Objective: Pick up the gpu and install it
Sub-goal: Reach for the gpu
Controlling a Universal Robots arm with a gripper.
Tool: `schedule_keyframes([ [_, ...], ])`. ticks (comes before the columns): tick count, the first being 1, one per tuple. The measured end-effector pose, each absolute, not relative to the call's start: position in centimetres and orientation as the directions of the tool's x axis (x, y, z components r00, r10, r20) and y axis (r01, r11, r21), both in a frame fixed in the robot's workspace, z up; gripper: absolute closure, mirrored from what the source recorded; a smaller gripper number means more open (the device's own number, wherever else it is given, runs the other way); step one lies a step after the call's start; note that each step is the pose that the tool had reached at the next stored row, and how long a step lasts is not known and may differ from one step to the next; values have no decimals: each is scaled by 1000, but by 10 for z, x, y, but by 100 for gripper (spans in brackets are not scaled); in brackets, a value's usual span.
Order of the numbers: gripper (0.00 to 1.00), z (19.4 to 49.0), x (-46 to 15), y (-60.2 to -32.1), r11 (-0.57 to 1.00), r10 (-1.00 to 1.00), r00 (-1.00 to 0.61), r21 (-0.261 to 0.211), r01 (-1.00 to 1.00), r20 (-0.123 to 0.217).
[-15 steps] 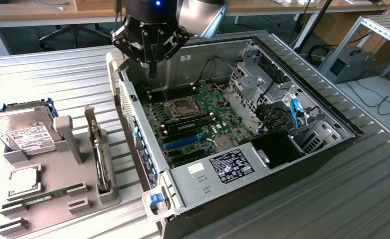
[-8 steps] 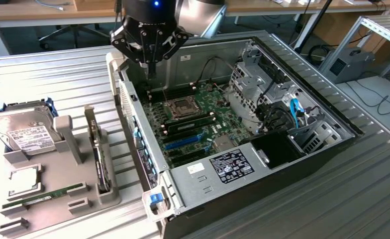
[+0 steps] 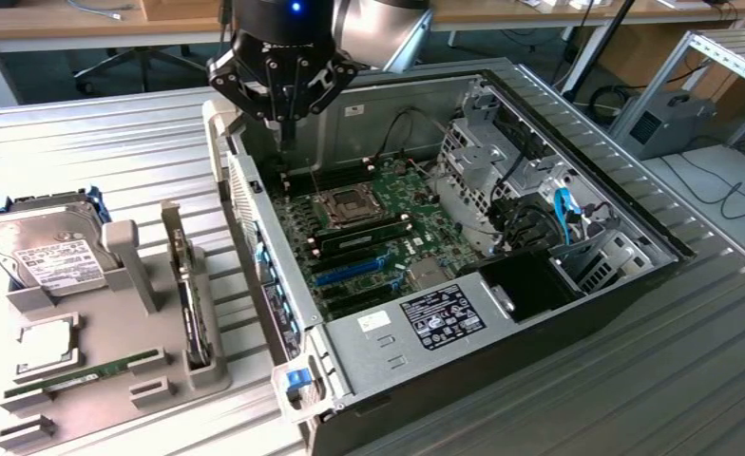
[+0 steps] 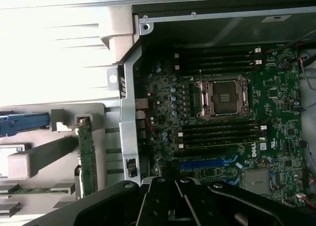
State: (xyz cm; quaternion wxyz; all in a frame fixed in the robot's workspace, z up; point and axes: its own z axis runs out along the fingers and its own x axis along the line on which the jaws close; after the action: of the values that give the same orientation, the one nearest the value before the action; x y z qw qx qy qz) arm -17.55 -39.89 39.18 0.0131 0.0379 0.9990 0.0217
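Gripper (image 3: 284,122) pinched shut and empty, hovering over the open computer case (image 3: 597,152). The gpu (image 3: 197,309) stands in its grey holder (image 3: 119,380). The motherboard (image 4: 276,112) reads "DELL"; the power supply label (image 3: 443,318) is unreadable.

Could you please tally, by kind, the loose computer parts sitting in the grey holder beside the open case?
hard drive: 1
gpu: 1
memory stick: 1
square silver chip: 1
Total: 4
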Motion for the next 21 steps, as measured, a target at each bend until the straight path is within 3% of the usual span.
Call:
schedule_keyframes([
  [21,89,392,-181,-399,996,76,-997,44,75,-24],
])
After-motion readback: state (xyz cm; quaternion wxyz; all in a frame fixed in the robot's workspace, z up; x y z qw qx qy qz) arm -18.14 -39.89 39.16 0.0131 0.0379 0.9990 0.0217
